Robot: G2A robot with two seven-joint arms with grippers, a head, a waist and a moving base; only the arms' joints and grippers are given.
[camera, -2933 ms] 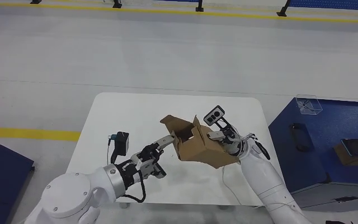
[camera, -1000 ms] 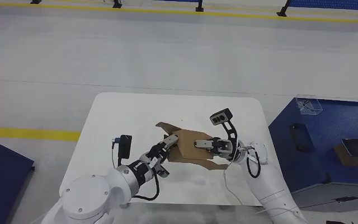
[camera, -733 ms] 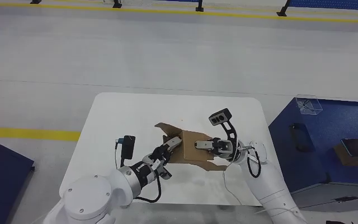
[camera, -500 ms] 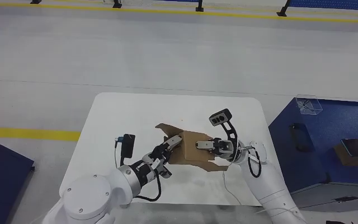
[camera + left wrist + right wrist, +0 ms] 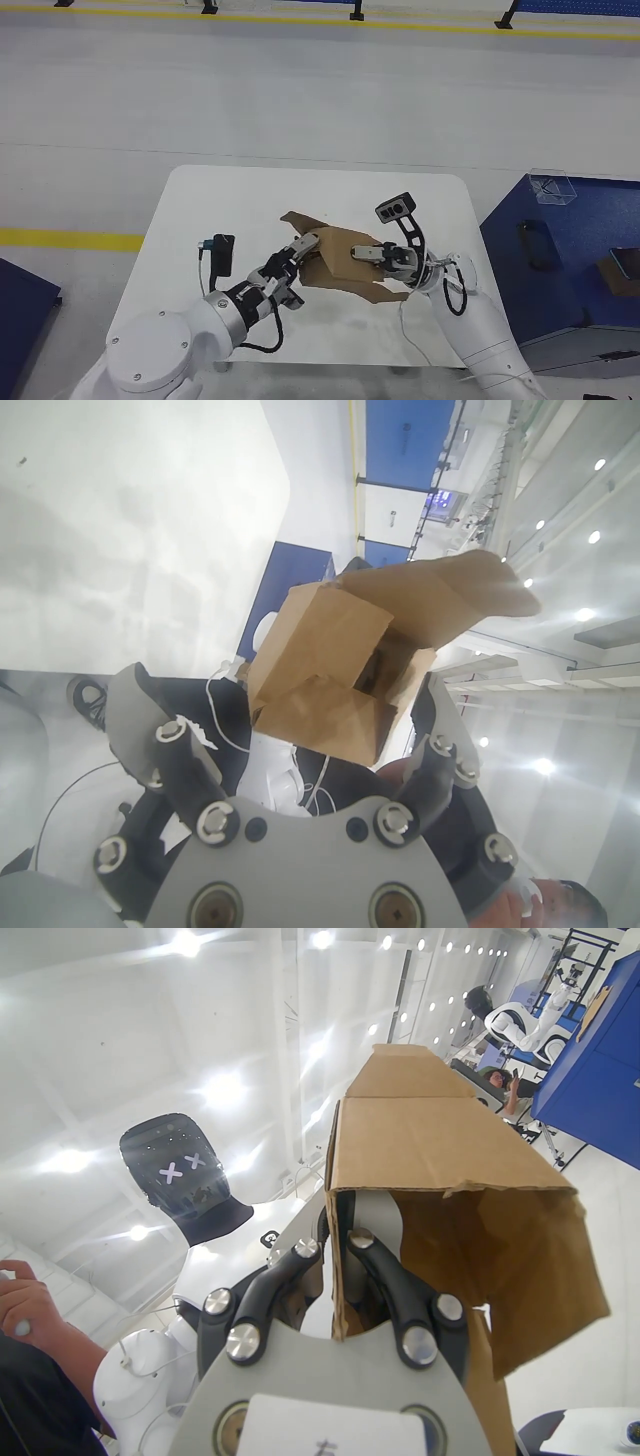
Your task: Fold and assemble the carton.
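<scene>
Nearest, the left hand (image 5: 282,690) has its fingers spread wide and holds nothing, sitting at the open end of the brown carton (image 5: 345,262); I cannot tell whether a finger touches the cardboard. The carton is held up in the air over the middle of the white bench (image 5: 220,210), two end flaps partly folded in and one long flap sticking outward. On its other side the right hand (image 5: 334,1243) is clamped onto a cardboard wall, one finger inside, one outside. Past the bench's right edge stands a blue cabinet (image 5: 560,250); far off, a yellow line (image 5: 300,20) crosses the floor.
</scene>
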